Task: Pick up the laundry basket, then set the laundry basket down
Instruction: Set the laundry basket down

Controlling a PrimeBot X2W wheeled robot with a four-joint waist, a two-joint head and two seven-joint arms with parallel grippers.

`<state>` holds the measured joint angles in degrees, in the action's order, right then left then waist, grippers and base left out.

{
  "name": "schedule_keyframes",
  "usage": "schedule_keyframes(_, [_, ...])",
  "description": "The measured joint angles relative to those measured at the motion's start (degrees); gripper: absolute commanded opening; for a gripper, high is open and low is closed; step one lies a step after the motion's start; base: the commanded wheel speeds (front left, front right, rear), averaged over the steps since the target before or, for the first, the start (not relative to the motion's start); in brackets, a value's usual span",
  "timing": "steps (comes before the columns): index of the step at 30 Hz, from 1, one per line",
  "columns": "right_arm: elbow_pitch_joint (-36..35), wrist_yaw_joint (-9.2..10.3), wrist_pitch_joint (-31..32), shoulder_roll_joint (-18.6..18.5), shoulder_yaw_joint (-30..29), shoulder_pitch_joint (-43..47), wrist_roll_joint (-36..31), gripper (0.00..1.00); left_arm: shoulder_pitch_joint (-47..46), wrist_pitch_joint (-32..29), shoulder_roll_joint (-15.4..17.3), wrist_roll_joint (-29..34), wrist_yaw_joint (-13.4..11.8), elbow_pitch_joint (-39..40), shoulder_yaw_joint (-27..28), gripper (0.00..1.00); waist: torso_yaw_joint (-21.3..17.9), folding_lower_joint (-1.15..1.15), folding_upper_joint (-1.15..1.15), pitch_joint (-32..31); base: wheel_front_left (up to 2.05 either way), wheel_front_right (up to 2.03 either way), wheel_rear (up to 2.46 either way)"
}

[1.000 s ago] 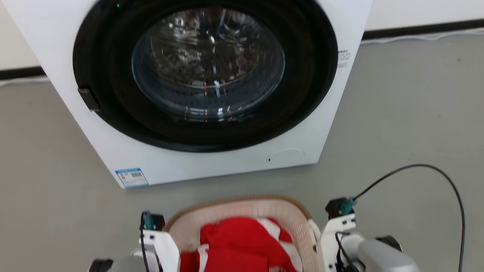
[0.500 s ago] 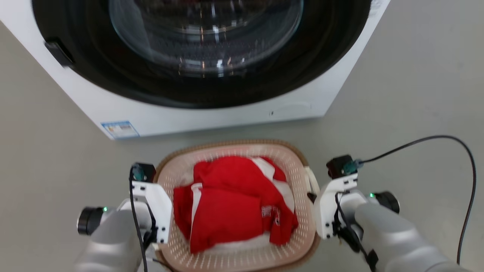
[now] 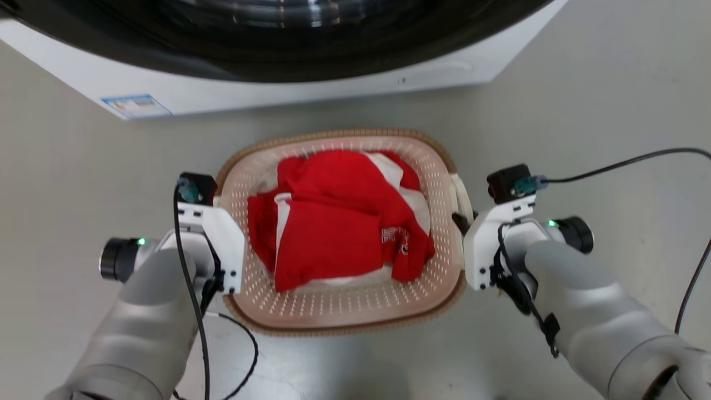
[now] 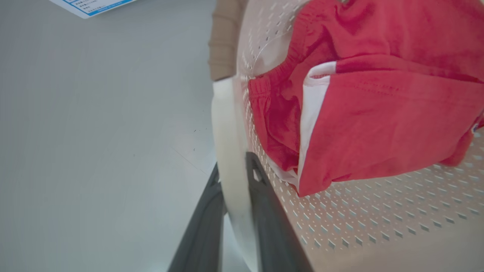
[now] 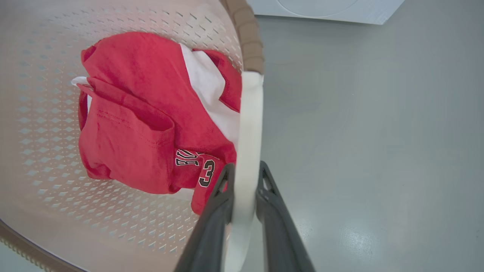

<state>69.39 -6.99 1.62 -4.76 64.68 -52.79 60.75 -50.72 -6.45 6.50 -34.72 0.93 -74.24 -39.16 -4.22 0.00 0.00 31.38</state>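
Head view: your laundry basket (image 3: 344, 311) sits mid-frame over the grey floor (image 3: 611, 111). The washing machine (image 3: 278, 91) is at its 12 o'clock. A red garment (image 3: 333, 233) with white parts lies inside. Your left end effector (image 3: 225, 250) is at the basket's 9 o'clock side and your right end effector (image 3: 461, 222) at its 3 o'clock side, both against the rim. You cannot tell from here whether the basket's base touches the floor.

Left wrist view: your left end effector (image 4: 234, 166) is clenched on the basket's white left handle (image 4: 227, 124), one dark finger on each face of the strap. The red garment (image 4: 378, 124) lies at 2 o'clock from the fingers and bare floor (image 4: 94, 132) at 9 o'clock.

Right wrist view: your right end effector (image 5: 245, 166) is clenched on the white right handle (image 5: 249, 113) in the same way. The garment (image 5: 132, 132), with a "3" printed on it, lies at 10 o'clock. The washing machine's lower edge (image 5: 321, 9) is at 1 o'clock.
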Motion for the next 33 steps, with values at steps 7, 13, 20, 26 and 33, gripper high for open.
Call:
schedule_keyframes(7, [-0.02,0.00,-1.31,-0.11,0.53,-2.72,0.54,0.00,-3.31,0.66,0.64,0.04,-0.01,-0.01,-0.05,0.00,-0.62,0.00,0.00,4.88,0.00,0.00,0.00])
schedule_keyframes(13, [0.00,0.00,-1.93,-0.12,0.90,-4.74,1.37,0.00,-5.26,0.20,1.33,0.03,0.01,-0.02,-0.09,0.00,-1.15,0.00,0.00,7.38,0.00,0.00,0.00])
schedule_keyframes(20, [0.16,-0.04,-2.14,-0.36,1.86,-6.32,1.88,0.00,-7.04,-1.18,1.49,-0.04,0.02,-0.04,-0.32,0.00,-1.23,0.00,0.00,9.43,0.00,0.00,0.00])
schedule_keyframes(26, [0.42,-0.04,-2.14,-0.46,2.31,-7.43,2.30,0.00,-8.05,-2.68,1.54,-0.07,0.08,-0.07,-0.79,0.00,-0.95,0.00,0.00,10.67,0.00,0.00,0.00])
schedule_keyframes(33, [0.58,-0.05,-2.14,-0.43,2.76,-7.51,2.87,0.00,-8.71,-3.11,1.60,-0.12,0.08,-0.07,-1.21,0.00,-1.02,0.00,0.00,11.66,0.00,0.00,0.00])
